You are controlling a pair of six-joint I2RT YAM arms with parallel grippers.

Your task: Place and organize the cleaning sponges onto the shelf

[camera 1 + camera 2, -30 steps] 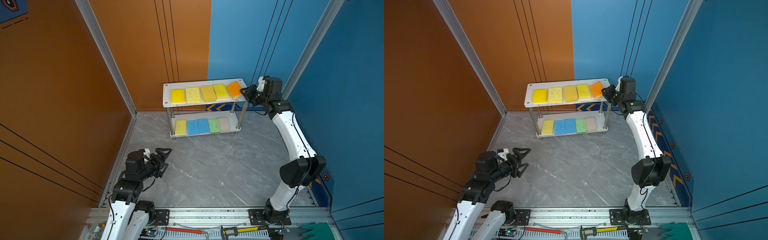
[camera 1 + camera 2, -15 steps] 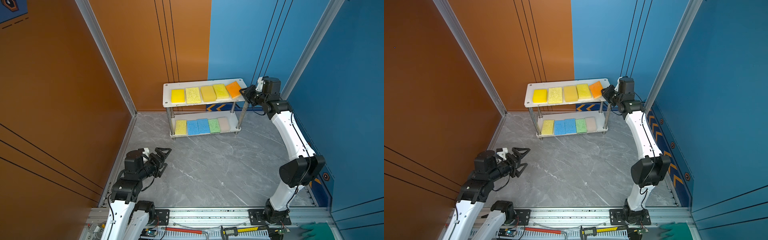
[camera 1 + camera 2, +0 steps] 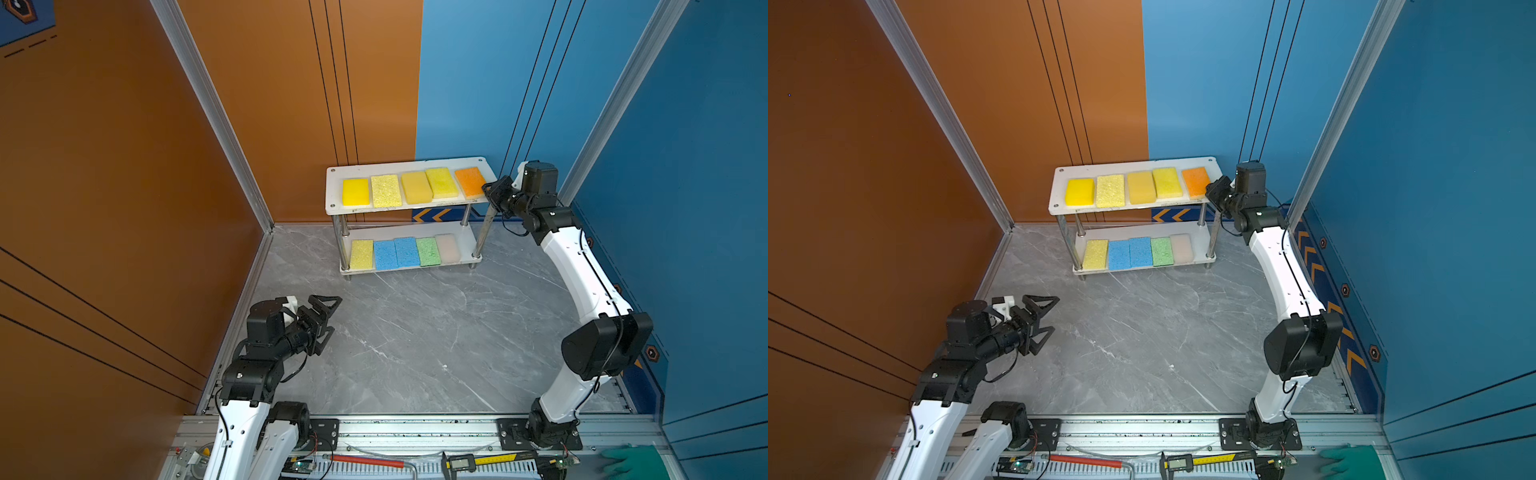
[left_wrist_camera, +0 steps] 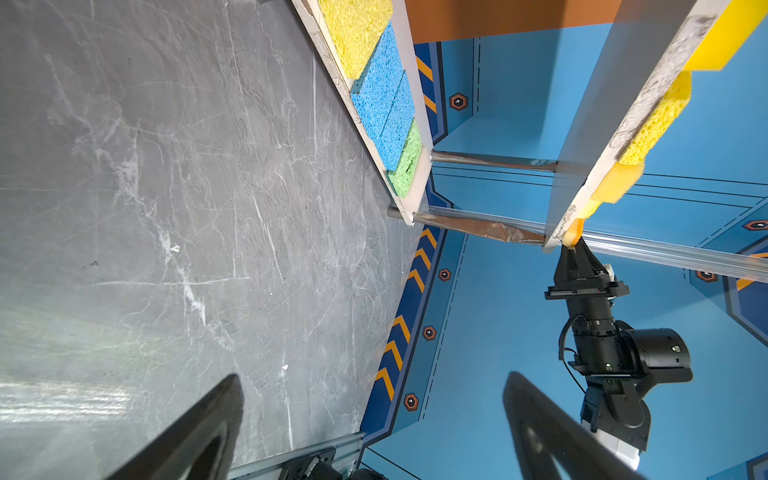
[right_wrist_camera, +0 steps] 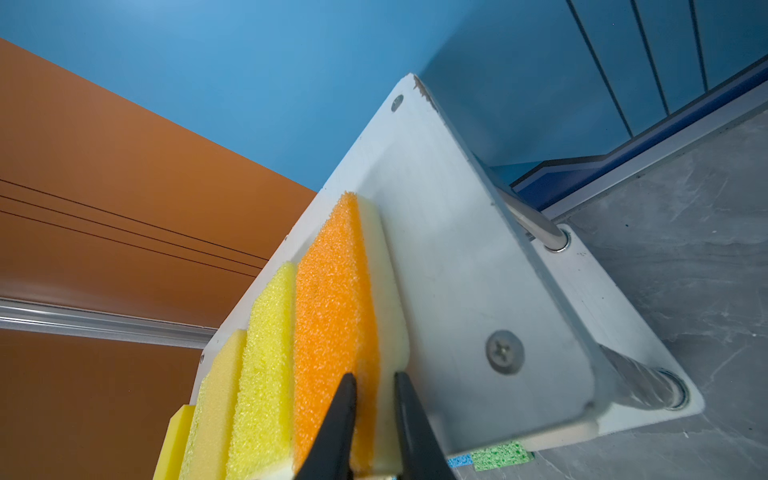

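Note:
The shelf point(image 3: 415, 165) point(image 3: 1133, 165) stands at the back in both top views. Its top board holds several yellow cleaning sponges point(image 3: 386, 190) and an orange sponge point(image 3: 468, 181) point(image 3: 1195, 180) at the right end. On the lower board lie a yellow point(image 3: 361, 254), two blue point(image 3: 385, 254), a green point(image 3: 428, 251) and a beige one point(image 3: 448, 248). My right gripper point(image 3: 486, 192) point(image 5: 375, 376) is shut on the near end of the orange sponge point(image 5: 328, 299), which rests on the board. My left gripper point(image 3: 332, 313) point(image 4: 374, 378) hangs open and empty over the floor at front left.
Orange and blue walls close in the grey marble floor point(image 3: 415, 332) on three sides. The front rail carries a red-handled tool point(image 3: 365, 461), a caliper point(image 3: 461, 462) and a green glove point(image 3: 627, 459). The shelf's metal posts point(image 3: 482, 237) stand near my right arm.

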